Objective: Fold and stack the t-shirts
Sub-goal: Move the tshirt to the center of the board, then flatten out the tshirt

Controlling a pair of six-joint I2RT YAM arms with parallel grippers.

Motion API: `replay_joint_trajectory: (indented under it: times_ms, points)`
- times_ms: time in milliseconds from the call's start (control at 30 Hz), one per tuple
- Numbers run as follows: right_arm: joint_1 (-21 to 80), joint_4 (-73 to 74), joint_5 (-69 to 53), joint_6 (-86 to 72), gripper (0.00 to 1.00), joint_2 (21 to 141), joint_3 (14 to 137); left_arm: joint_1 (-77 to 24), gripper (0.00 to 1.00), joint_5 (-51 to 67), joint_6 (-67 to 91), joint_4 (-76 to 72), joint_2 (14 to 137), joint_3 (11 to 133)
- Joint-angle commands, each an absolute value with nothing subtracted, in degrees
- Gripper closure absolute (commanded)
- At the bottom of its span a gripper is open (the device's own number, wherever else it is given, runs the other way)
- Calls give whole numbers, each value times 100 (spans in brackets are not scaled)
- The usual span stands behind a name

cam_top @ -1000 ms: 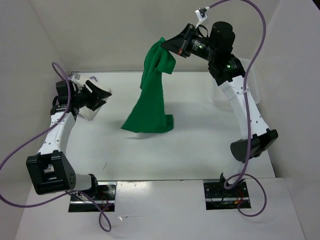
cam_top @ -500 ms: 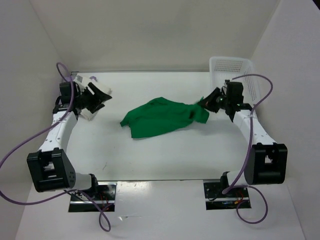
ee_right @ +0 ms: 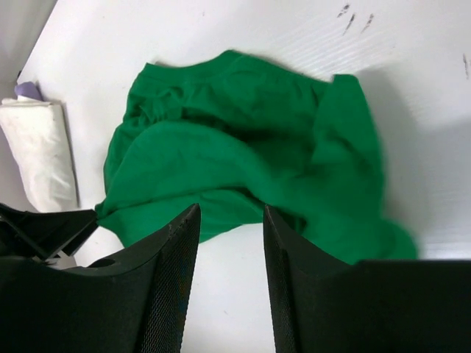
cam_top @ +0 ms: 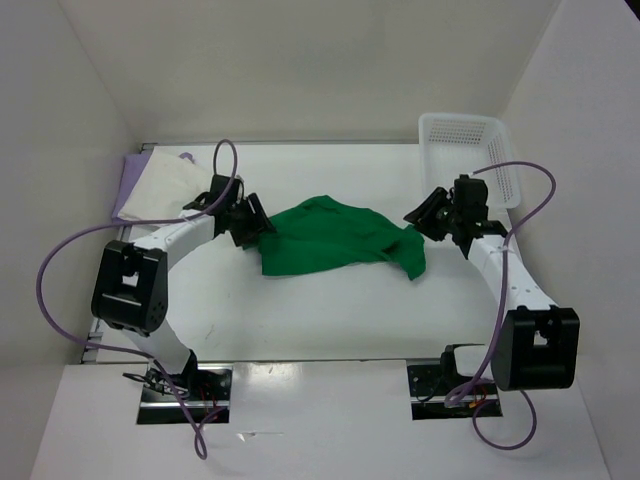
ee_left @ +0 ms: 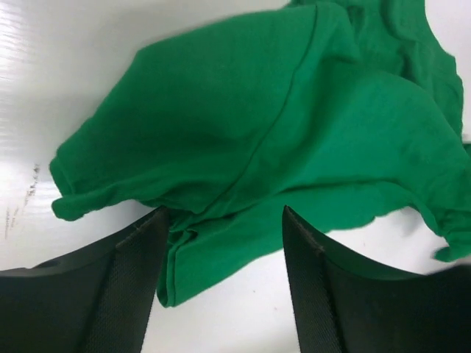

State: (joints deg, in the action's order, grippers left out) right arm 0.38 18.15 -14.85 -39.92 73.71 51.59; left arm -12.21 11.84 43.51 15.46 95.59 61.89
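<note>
The green shirt (cam_top: 335, 235) lies crumpled in the middle of the table (cam_top: 330, 310); it looks soft, light and floppy. The left fingers (ee_left: 129, 294) are spread astride its edge. The right fingers (ee_right: 165, 287) are also spread and hold nothing. Pinching two hem corners should spread it flat.

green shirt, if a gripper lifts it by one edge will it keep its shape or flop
Probably floppy: the green shirt lies crumpled in soft folds, so a lifted edge would likely drape. It looks thin, so a push would probably bunch it rather than slide it whole.
</note>
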Motion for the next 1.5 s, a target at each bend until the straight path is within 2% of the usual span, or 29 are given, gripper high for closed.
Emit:
replay_joint_trajectory:
  times_ms: [0,200,300,433,567,667,700,800,833,867,933,967,1000,1100,1267,1400,1467]
  points:
    - [62,1793,-1178,-3867,54,7058,5019,-1222,32,571,4236,1521,9606,6398]
    - [62,1670,-1292,-3867,53,7058,4957,-1458,47,519,4289,1608,9791,6547]
    - [62,1670,-1292,-3867,49,7110,4905,-1512,47,448,4289,1731,9686,6470]
    - [62,1670,-1231,-3867,38,7347,4904,-1512,37,667,4342,1863,9371,6242]
    - [62,1775,-862,-3867,28,7637,4852,-1512,33,809,4395,1723,9246,6108]
    - [62,1723,-467,-3929,24,7821,4737,-1512,44,783,4325,1661,9606,6275]
    - [62,1723,-414,-3981,22,7901,4737,-1512,54,704,4272,1531,9815,6275]
    - [62,1573,-474,-4034,22,8287,4685,-1319,69,589,4210,1468,10238,6582]
    - [62,1443,-475,-4086,26,8384,4685,-1266,79,502,4140,1468,10309,6661]
    - [62,1372,-536,-4148,42,8559,4685,-1266,83,501,4140,1407,10362,6810]
    - [175,1266,-650,-4148,60,8718,4685,-1108,95,431,4087,1345,10362,6978]
    - [306,1205,-650,-4218,69,8806,4685,-1107,98,361,4026,1345,10310,7066]
    - [386,1152,-859,-4219,83,8972,4737,-1047,100,360,4025,1345,10310,7180]
    - [694,1046,-1028,-4341,98,9088,4868,-897,100,360,3902,1502,10389,7838]
    - [879,1037,-1099,-4342,100,8492,5097,-773,100,720,3850,1705,10031,8437]
    - [879,1711,-1221,-4228,100,7639,5422,-651,100,809,3850,1644,9213,7973]
    - [879,2020,-1353,-4166,100,7077,5327,-598,98,809,3850,1486,8563,7210]
